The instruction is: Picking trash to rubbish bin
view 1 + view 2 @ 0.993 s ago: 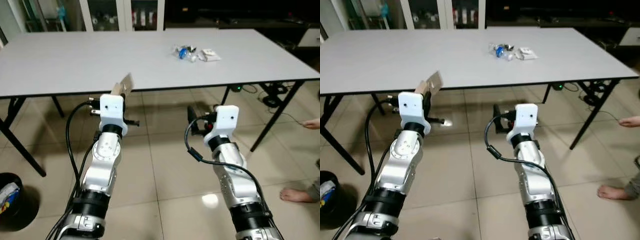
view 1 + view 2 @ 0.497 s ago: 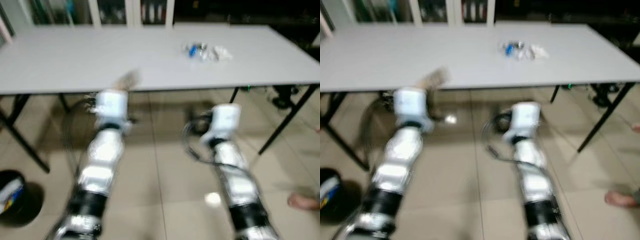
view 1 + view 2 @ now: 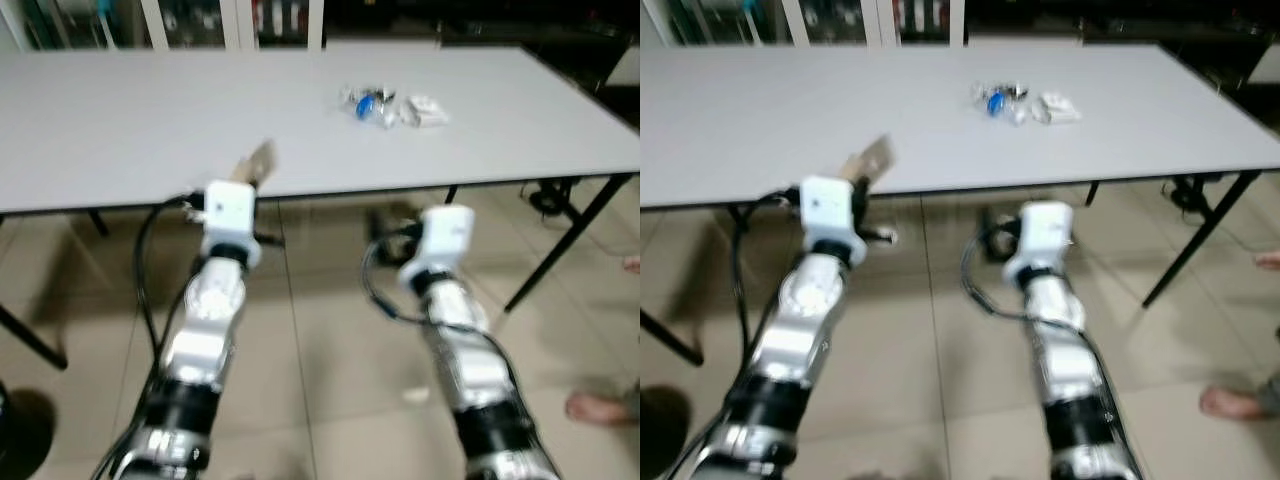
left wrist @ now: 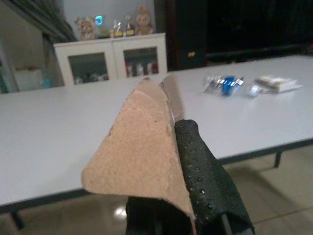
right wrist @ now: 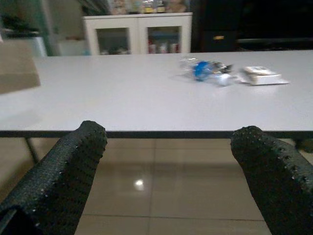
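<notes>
At the far left, a dark rubbish bin [image 3: 20, 440] sits at the frame's lower corner on the tiled floor [image 3: 320, 330], partly cut off by the edge. Next, the left gripper [image 4: 183, 215] is raised in front of the near edge of the long grey tabletop [image 3: 150, 120], its jaws clamped on a folded piece of brown cardboard [image 4: 142, 147]; one black finger [image 4: 203, 171] presses flat against the card's side, and the card juts up and forward over the table edge. To the right, the right gripper [image 5: 171, 171] is held at about the same height just short of the tabletop, jaws spread wide with nothing between them. Farther back on the tabletop, right of centre, lies a small cluster of trash: a clear plastic bottle with a blue label [image 3: 368, 104] and, just beside it, a small white packet [image 3: 424, 110]. Behind the table stands a white cabinet with glass doors [image 4: 112, 61]. At the far right edge, a person's bare foot [image 3: 600, 405] rests on the floor.
</notes>
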You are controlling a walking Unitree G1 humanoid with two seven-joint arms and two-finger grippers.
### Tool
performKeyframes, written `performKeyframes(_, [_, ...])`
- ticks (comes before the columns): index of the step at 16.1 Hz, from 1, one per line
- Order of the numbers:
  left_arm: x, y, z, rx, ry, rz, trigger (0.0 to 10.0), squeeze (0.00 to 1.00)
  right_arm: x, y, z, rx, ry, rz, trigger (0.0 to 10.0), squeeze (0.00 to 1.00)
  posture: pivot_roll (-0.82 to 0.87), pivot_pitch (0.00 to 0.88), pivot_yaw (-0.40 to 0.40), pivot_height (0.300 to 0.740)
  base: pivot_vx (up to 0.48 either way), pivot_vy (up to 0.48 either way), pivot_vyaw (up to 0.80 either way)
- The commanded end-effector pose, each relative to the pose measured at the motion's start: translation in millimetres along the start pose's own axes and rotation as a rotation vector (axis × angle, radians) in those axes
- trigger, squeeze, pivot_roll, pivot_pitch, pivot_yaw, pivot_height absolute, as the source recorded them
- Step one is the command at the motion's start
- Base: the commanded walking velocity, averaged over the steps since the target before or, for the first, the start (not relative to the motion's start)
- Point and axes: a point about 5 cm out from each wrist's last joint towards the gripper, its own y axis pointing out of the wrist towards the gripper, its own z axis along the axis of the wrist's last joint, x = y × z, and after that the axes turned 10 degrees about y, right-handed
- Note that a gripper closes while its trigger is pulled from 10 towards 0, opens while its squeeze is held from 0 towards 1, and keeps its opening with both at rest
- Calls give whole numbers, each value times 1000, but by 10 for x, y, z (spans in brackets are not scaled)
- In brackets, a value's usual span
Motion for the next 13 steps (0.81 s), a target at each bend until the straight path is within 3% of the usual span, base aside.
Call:
performKeyframes(1, [37,7,32,8,-5,-20,10000,0,77,-18,42,16,-1,-23,10000,0,-46,56,-30,740,0,0,0])
performKeyframes(13, [26,7,49,17,-2,-19,10000,0,78,-4,43,8,-9,-15,10000,0,-43,55,-35,740,0,0,0])
